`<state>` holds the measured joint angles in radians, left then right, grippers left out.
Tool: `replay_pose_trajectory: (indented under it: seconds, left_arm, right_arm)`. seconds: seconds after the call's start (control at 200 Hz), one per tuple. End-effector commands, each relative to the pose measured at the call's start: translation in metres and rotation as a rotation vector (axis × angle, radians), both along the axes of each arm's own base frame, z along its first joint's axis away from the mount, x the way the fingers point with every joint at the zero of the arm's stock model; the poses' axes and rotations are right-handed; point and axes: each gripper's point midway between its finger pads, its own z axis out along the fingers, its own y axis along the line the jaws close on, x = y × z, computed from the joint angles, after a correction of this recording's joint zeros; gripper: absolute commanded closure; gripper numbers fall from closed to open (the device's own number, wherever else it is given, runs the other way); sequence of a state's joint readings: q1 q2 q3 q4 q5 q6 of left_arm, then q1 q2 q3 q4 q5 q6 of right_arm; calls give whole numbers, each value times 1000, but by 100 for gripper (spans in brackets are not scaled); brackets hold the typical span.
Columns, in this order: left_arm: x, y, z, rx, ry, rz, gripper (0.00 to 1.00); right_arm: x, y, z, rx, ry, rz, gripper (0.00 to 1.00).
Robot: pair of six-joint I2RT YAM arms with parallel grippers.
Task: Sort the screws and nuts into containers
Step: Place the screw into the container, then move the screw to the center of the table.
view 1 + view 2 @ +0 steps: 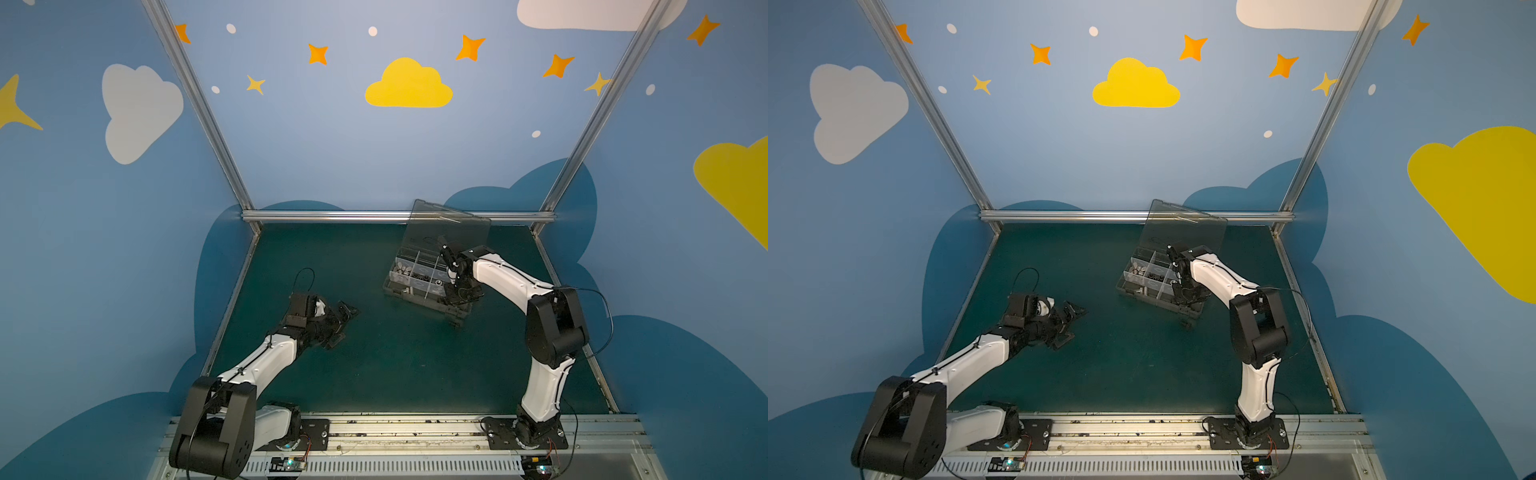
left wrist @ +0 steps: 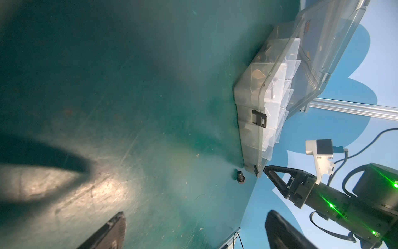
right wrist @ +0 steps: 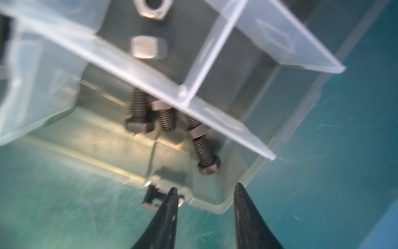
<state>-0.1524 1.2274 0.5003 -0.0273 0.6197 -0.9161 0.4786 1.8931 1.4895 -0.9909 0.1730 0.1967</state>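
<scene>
Pincers both spread, empty. Right pincer [image 3: 205, 187] at wall of clear greyish plastic organizer box [image 3: 97, 151]; short black hex-head screws [image 3: 206, 151] just ahead in corner compt (silver hex nuts [image 3: 148, 47] beyond). Left pincer [image 2: 197, 213]: loose black screw [image 2: 304, 177] well ahead, by box.

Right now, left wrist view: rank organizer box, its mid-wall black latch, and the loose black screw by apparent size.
1. organizer box, by far.
2. black latch.
3. black screw: slightly smaller than the latch, but farther from the camera, so that pair is unsure.
</scene>
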Motion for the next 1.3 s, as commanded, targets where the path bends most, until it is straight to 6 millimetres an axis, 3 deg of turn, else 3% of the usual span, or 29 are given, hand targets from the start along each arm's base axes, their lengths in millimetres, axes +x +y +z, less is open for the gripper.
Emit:
replay_pose_trajectory:
  seconds: [0.0,0.225,0.496,1.086,1.297]
  left_arm:
    - [5,-1,9,5,-26,-7,0]
    - [6,-1,9,3,-26,-9,0]
    - [6,-1,8,2,-24,-10,0]
    - [4,0,7,6,-21,-4,0]
    - [4,0,6,7,-19,-5,0]
  right_arm:
    - [-16,11,17,114,13,31,59]
    - [-41,15,12,186,67,42,56]
    - [-62,15,-11,209,129,50,54]
    - [-45,10,-51,130,123,55,52]
    - [-48,9,-62,98,144,58,52]
